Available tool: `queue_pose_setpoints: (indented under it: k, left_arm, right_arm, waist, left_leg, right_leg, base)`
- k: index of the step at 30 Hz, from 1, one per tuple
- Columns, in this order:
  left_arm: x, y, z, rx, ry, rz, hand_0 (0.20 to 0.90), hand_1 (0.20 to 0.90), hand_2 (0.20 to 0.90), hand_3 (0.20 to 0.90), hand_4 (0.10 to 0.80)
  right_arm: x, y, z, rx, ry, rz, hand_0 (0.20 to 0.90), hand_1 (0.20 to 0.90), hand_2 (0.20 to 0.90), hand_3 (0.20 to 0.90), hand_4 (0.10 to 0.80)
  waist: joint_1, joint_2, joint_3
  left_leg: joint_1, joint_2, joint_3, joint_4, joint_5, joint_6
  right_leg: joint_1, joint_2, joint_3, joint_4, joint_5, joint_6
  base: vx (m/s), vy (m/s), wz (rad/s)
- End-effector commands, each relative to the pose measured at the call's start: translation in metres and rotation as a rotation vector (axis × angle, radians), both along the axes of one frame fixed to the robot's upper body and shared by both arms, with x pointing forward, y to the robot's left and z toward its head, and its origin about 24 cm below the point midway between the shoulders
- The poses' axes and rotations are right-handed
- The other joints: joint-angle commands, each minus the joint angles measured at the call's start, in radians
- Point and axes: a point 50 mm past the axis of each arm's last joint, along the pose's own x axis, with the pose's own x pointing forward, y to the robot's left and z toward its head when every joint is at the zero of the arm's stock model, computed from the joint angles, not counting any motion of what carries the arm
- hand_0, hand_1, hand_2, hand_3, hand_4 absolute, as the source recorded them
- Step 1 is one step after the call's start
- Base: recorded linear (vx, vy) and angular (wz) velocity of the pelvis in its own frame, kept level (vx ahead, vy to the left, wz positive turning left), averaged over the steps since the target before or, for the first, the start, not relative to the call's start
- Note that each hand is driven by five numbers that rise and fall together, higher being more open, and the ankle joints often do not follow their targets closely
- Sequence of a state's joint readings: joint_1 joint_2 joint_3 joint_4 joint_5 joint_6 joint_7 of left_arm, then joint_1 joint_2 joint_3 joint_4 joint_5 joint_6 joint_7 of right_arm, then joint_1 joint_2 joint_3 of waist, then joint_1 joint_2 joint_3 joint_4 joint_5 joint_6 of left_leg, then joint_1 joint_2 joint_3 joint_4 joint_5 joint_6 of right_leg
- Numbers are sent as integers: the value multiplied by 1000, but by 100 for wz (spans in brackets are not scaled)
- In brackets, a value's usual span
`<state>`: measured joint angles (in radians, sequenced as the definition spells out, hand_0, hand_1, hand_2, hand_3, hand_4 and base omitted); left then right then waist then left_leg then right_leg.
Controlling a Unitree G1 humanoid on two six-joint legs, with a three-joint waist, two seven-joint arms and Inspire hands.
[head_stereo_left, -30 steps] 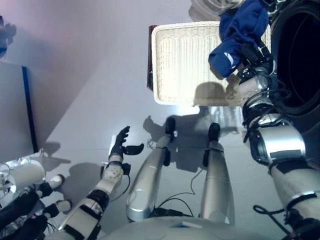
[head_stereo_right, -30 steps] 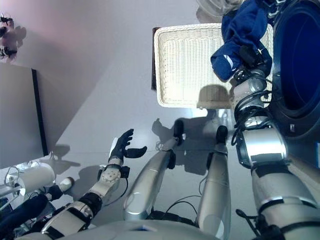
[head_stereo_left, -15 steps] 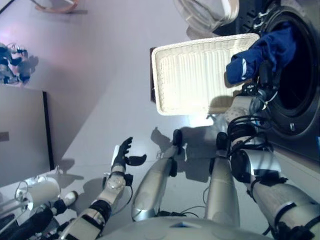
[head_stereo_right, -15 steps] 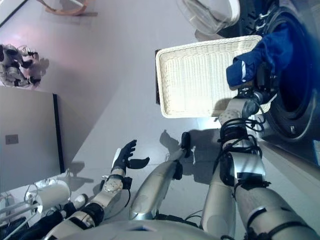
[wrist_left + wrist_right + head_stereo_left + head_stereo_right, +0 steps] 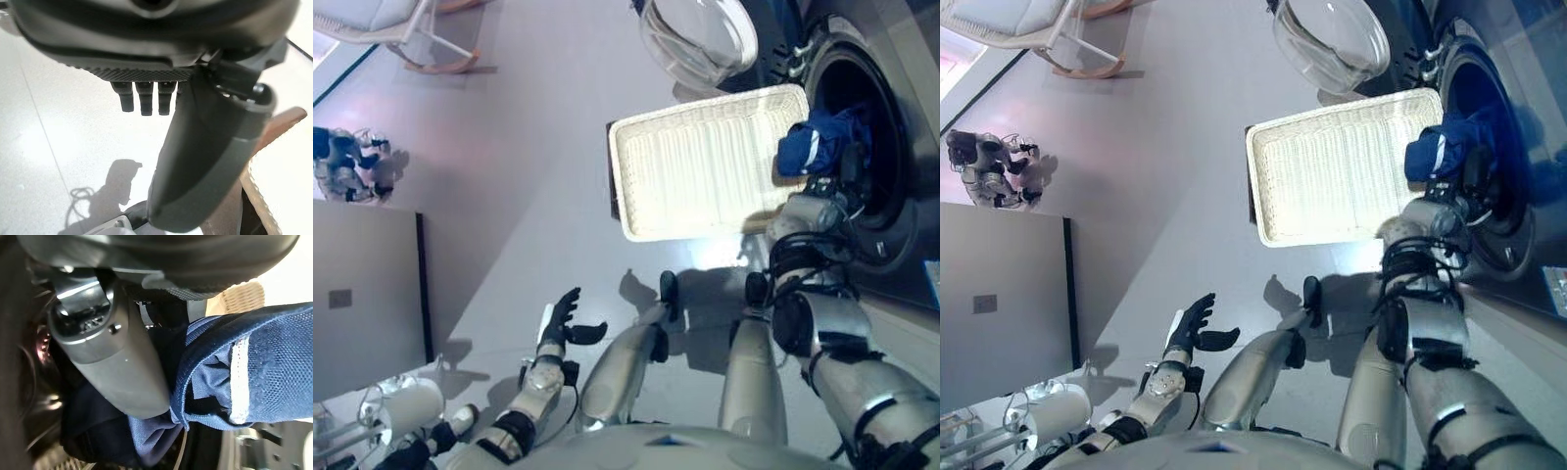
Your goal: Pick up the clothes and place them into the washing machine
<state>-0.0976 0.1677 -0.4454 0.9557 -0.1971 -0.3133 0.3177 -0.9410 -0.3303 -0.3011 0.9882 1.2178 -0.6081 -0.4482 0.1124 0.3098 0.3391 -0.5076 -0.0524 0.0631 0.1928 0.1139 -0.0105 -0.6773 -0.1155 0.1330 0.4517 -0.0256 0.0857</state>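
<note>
At the frame's upper right, the right robot hand (image 5: 847, 166) is clutching blue clothes (image 5: 813, 147) at the washing machine (image 5: 876, 117) mouth, beside the basket (image 5: 705, 162), while the left robot hand (image 5: 563, 318) is hanging open lower left.

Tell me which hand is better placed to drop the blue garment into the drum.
Right. The right hand already grips the blue garment at the washing machine's open drum mouth. The left hand hangs open and empty over the floor, well away.

Blue garment (image 5: 815, 149) with white trim; cream woven basket (image 5: 705, 162).
</note>
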Motion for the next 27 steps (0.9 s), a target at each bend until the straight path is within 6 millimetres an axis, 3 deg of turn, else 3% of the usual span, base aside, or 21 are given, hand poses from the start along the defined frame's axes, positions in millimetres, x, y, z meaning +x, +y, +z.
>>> queue_pose_setpoints:
  k: [1,2,3,9,13,17,20,22,23,24,27]
  left_arm:
    - [-1,26,2,78,-19,52,900,900,900,900,800]
    - [1,26,3,78,-24,50,900,900,900,900,800]
    - [2,29,5,91,-39,38,900,900,900,900,800]
    - [2,41,11,113,-75,75,900,900,900,900,800]
    - [-7,46,7,119,-55,98,900,900,900,900,800]
    - [-8,42,7,94,-62,104,900,900,900,900,800]
    - [-4,39,10,73,-84,104,900,900,900,900,800]
    - [-7,40,9,76,-80,99,900,900,900,900,800]
    - [-9,39,8,78,-71,96,900,900,900,900,800]
    - [-10,40,7,83,-64,97,900,900,900,900,800]
    - [-9,40,6,81,-61,116,900,900,900,900,800]
  right_arm:
    - [-5,-20,82,-145,-250,-115,300,300,300,300,400]
    - [-6,-21,84,-145,-253,-119,300,300,300,300,400]
    - [-14,-33,104,-158,-314,-178,300,300,300,300,400]
    - [-49,-72,172,-296,-423,-330,300,300,300,300,400]
    - [-60,-82,205,-409,-410,-349,300,300,300,300,400]
    - [-75,-85,238,-463,-507,-361,300,300,300,300,400]
    - [-92,-91,257,-509,-538,-421,300,300,300,300,400]
    - [-94,-91,265,-575,-498,-416,300,300,300,300,400]
    - [-93,-91,266,-597,-469,-411,479,479,479,479,519]
    - [-91,-92,266,-608,-431,-414,900,900,900,900,800]
    - [-86,-89,263,-649,-386,-401,900,900,900,900,800]
  waist:
    - [21,-30,14]
    - [22,-30,9]
    - [26,-20,5]
    - [61,13,-27]
    - [90,41,-51]
    - [110,74,-64]
    - [119,88,-80]
    - [125,94,-79]
    - [125,92,-81]
    - [127,90,-84]
    - [125,85,-90]
  left_leg:
    - [-145,-64,-10,148,-86,2]
    - [-161,-67,-11,160,-89,1]
    - [-207,-60,-13,183,-74,1]
    - [-274,-64,-13,188,-62,-23]
    - [-290,-66,-12,176,-54,-28]
    - [-305,-68,-15,150,-34,-37]
    - [-297,-76,-29,136,-41,-50]
    - [-301,-75,-24,128,-15,-50]
    - [-299,-74,-23,122,-13,-50]
    - [-295,-73,-21,116,-14,-50]
    - [-285,-72,-16,101,-15,-46]
  right_leg:
    - [-16,48,-31,48,-52,-32]
    - [-32,45,-33,60,-59,-34]
    - [-91,53,-37,110,-62,-39]
    - [-180,53,-28,166,-88,-48]
    - [-212,56,-19,178,-94,-49]
    - [-234,54,-12,177,-101,-51]
    - [-229,46,-11,189,-132,-49]
    - [-238,45,-23,195,-111,-52]
    - [-235,44,-23,190,-111,-52]
    - [-233,44,-23,187,-109,-51]
    - [-226,49,-24,169,-107,-53]
  base:
    - [-5,-75,4]
    - [-138,-111,13]
    - [-129,-74,19]
    - [-22,-38,27]
    - [19,-14,0]
    - [19,-29,0]
    - [13,-40,35]
    - [-6,-7,25]
    - [42,-13,-8]
    - [51,-5,-18]
    - [46,-3,-1]
